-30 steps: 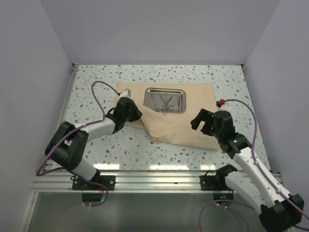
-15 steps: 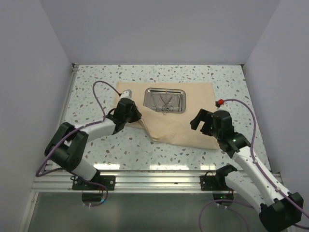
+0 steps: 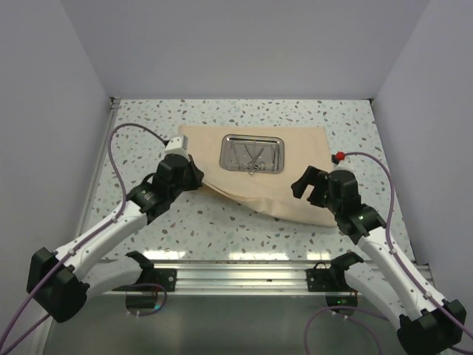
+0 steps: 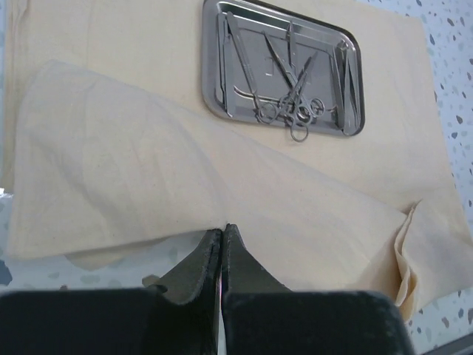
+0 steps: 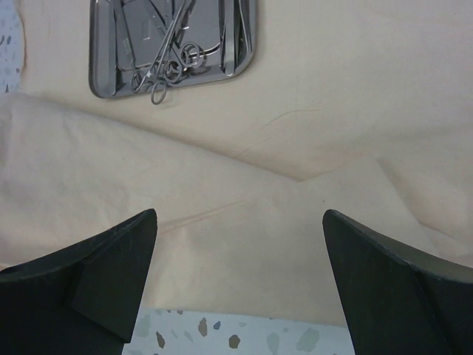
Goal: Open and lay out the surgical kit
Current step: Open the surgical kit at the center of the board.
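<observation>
While the steel tray [image 3: 225, 155], holding thin scissor-like instruments [image 4: 284, 81], sits far-centre on the cloth wrap [image 3: 303, 148] over the worktop [image 3: 355, 118], the left pincer [image 4: 223, 231] pinches a fold of the wrap near-left of the tray; the right pincer [image 5: 240, 214] hangs spread, near-right of it.

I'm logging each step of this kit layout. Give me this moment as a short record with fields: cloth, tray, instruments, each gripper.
cloth wrap: spread on the speckled table, near flap folded over, not yet flat
steel tray: on the cloth, toward its far side, uncovered
instruments: in the tray, crossed, one ring handle reaching the near rim
left gripper: shut, pinching the flap's edge
right gripper: open, above the cloth's near right part, holding nothing
</observation>
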Robot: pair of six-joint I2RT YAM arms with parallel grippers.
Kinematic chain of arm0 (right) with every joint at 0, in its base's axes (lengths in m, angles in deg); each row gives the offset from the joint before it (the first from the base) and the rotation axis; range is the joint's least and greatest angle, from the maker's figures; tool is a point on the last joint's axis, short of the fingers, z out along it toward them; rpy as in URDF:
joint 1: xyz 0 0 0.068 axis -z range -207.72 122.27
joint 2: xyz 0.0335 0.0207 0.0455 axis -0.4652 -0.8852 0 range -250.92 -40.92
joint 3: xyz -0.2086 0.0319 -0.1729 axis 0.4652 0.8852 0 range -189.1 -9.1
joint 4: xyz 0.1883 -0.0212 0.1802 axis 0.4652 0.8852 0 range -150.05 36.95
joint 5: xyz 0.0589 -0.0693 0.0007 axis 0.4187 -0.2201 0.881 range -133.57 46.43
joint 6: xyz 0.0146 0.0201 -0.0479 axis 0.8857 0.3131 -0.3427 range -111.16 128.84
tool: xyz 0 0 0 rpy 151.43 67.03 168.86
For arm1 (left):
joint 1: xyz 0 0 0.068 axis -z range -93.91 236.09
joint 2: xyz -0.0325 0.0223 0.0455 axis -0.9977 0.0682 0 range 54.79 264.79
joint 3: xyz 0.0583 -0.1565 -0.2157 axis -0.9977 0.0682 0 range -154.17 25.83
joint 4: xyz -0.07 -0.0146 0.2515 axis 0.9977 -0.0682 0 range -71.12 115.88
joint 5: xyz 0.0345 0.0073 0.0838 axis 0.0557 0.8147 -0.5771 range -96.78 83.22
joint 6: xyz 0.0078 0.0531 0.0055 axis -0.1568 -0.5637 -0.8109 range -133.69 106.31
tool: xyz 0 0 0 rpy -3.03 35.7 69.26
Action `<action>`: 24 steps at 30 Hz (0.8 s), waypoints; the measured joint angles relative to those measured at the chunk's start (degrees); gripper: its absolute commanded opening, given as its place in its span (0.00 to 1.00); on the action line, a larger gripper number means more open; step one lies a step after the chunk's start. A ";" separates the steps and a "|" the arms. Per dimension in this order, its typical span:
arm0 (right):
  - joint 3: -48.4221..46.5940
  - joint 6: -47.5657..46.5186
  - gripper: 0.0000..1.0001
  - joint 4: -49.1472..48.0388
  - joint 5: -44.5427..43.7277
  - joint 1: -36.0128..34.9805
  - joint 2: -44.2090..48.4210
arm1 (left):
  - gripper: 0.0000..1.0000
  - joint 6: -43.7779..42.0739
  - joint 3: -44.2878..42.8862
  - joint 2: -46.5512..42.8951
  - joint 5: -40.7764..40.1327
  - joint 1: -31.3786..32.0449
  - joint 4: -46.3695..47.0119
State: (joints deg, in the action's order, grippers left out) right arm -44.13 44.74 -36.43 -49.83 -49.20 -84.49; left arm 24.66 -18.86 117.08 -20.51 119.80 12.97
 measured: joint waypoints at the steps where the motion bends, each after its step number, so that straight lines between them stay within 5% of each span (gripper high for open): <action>1: 0.02 0.02 0.98 -0.09 0.00 0.00 0.28 | 0.00 0.04 0.00 -2.03 -0.13 0.66 -2.36; 11: 0.02 0.07 0.98 -0.07 -0.02 0.00 3.52 | 0.00 4.83 1.16 -27.15 1.22 4.20 -25.44; 16: 0.00 0.26 0.98 1.05 0.44 0.02 5.55 | 0.00 6.51 2.99 -31.54 3.19 4.22 -34.88; 21: -1.11 0.66 0.98 4.26 3.93 0.02 6.12 | 0.35 6.80 7.37 -29.62 5.05 4.24 -38.77; 22: -1.44 0.76 0.98 4.96 5.51 0.00 5.79 | 0.51 6.67 8.63 -29.00 5.44 4.24 -39.43; 23: -1.57 0.96 0.99 5.49 7.41 0.02 5.22 | 0.96 6.47 9.60 -28.61 5.88 4.24 -40.06; 24: -1.60 1.14 0.99 5.99 9.31 0.02 4.46 | 1.00 6.25 10.23 -28.30 6.21 4.26 -40.68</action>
State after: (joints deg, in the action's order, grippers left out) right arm -45.72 45.88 -30.44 -40.52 -49.18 -80.03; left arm 30.91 -8.63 88.77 -14.31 124.07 -27.71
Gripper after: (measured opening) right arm 0.985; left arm 0.570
